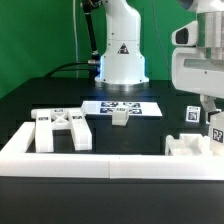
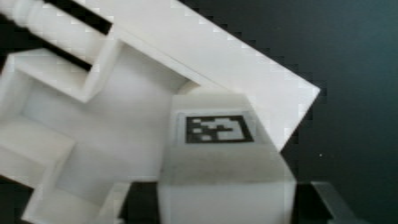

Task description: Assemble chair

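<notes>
The gripper (image 2: 205, 202) stands about half open, its two fingers (image 2: 338, 203) pressed to the sides of a tagged piece (image 2: 217, 165) of the chair. It is a narrow white block whose black-and-white square faces the wrist camera. Behind that piece the wrist view fills with white stepped surfaces, and a strip of black table (image 2: 356, 50) runs along their straight outer edge. I cannot tell which part those surfaces belong to, nor whether the held piece touches them.

In the exterior view the gripper hangs at the exterior view's right. Two tagged faces show under it, and which one is the held block is unclear. Just below sits the notched block (image 1: 188, 146), tucked against the inner side of the border wall (image 1: 100, 160).

That wall runs across the table and turns back at the exterior view's left. The X-braced panel (image 1: 62, 128) lies flat just behind it on that side.

A small block (image 1: 120, 117) stands near the middle, at the front edge of the marker board (image 1: 120, 105). Open dark table separates the panel, the small block and the parts under the gripper. More bare table lies between the marker board and the robot base (image 1: 120, 55) at the back.
</notes>
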`<state>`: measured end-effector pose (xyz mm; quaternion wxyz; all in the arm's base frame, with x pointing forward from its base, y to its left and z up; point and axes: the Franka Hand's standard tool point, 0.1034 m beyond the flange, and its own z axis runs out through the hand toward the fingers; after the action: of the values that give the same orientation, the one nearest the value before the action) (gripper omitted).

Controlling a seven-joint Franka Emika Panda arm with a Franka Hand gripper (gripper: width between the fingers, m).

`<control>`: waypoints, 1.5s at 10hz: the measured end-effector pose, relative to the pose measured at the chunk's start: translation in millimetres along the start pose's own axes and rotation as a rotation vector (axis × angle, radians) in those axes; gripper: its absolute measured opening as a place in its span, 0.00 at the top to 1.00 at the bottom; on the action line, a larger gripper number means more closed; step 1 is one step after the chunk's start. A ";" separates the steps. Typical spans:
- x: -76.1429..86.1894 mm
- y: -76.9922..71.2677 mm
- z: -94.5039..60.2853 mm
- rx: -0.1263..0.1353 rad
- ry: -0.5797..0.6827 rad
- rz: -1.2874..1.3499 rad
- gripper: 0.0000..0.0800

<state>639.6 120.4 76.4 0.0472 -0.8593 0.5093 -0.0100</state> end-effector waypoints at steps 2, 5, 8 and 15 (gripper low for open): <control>0.0 -0.1 0.1 0.002 0.000 0.059 0.60; -0.8 -0.2 0.5 0.001 0.000 0.013 0.25; -2.6 -1.1 0.4 0.000 0.002 -0.281 0.19; -3.8 -1.1 1.2 -0.003 0.002 -0.924 0.19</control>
<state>638.8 124.4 75.4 0.0361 -0.9962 0.0730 -0.0303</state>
